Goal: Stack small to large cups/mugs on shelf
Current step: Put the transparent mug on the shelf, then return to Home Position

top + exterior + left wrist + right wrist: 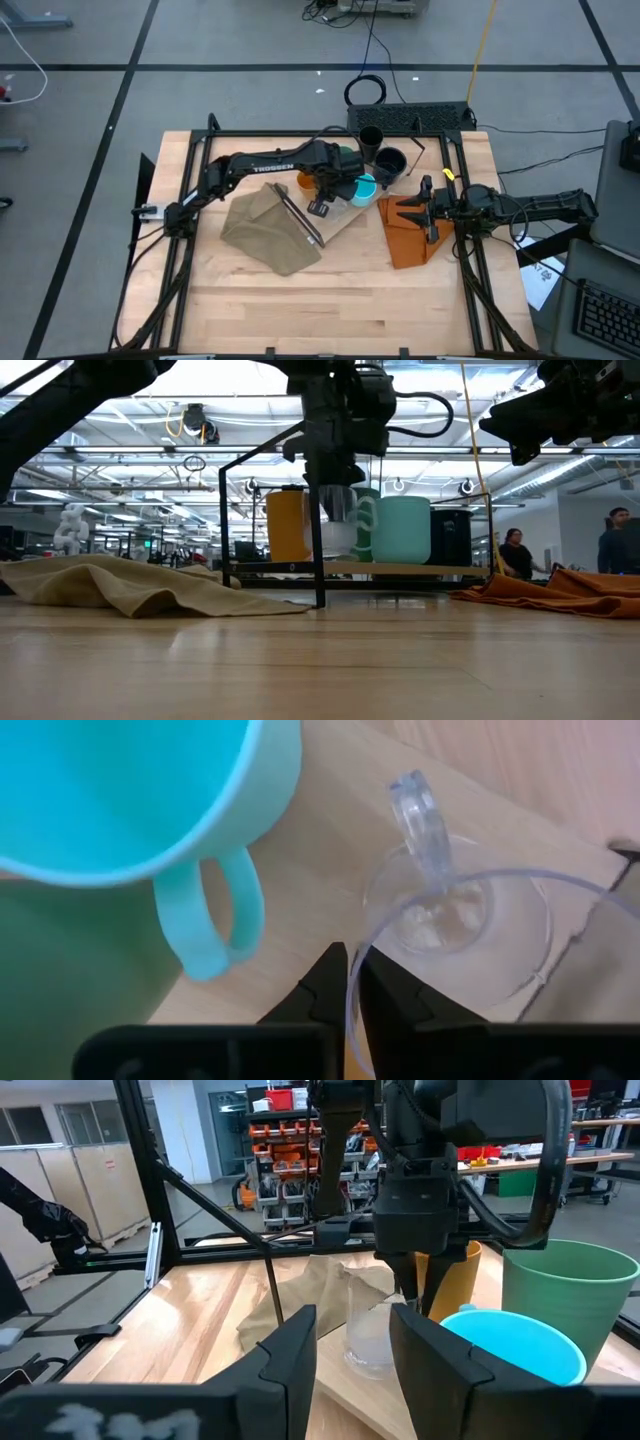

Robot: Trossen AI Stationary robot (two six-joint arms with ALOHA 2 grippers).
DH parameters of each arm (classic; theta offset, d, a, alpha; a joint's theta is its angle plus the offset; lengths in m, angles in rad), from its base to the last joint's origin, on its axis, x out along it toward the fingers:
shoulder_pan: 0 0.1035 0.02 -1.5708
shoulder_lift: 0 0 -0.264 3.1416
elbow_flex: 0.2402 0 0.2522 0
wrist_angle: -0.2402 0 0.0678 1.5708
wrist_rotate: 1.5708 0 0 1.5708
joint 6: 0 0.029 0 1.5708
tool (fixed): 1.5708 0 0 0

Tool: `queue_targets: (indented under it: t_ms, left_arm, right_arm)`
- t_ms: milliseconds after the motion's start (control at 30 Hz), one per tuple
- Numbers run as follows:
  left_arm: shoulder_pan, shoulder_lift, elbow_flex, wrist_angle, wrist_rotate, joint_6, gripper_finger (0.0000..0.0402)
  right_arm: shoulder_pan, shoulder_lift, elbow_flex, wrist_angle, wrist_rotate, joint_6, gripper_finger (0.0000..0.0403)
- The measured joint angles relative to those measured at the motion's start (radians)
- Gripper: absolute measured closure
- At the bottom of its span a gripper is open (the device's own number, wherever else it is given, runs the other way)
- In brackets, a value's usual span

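at the centre of the high view, we find the left gripper [330, 190] above the shelf [345, 222], its fingers [318, 995] pinched on the rim of the tiny clear cup [455, 920]. we judge the main risk to be a tip-over: the thin wall is gripped at one edge only, so an uneven release could topple the cup. a second risk is collision, since the cyan handled mug [130, 800] sits just beside the cup at upper left of the left wrist view, with the green cup [570, 1295] and orange cup [288, 525] close by. the clear cup stands directly beneath the gripper, base on the board. at right centre of the high view, the right gripper [428, 205] waits over the orange folded cloth [405, 235], jaws parted and empty.
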Motion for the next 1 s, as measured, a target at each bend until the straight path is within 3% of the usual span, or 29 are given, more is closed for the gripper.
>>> queue_targets:
  t_ms: [267,567,767,1000]
  left_arm:
    - [0.000,0.004,-0.001,-0.005,-0.005,-0.019,0.0350]
    - [-0.012,0.004,-0.001,-0.008,-0.037,-0.063,0.0284]
    - [-0.028,0.004,-0.001,-0.048,-0.137,-0.089,0.0240]
    - [-0.038,-0.010,-0.001,-0.080,-0.151,-0.104,0.0203]
  right_arm:
    - [0.000,0.000,0.000,0.000,0.000,0.000,0.0282]
    - [0.000,0.000,0.000,0.000,0.000,0.000,0.0282]
    - [0.000,0.000,0.000,0.000,0.000,0.000,0.0282]
    - [0.000,0.000,0.000,0.000,0.000,0.001,0.0282]
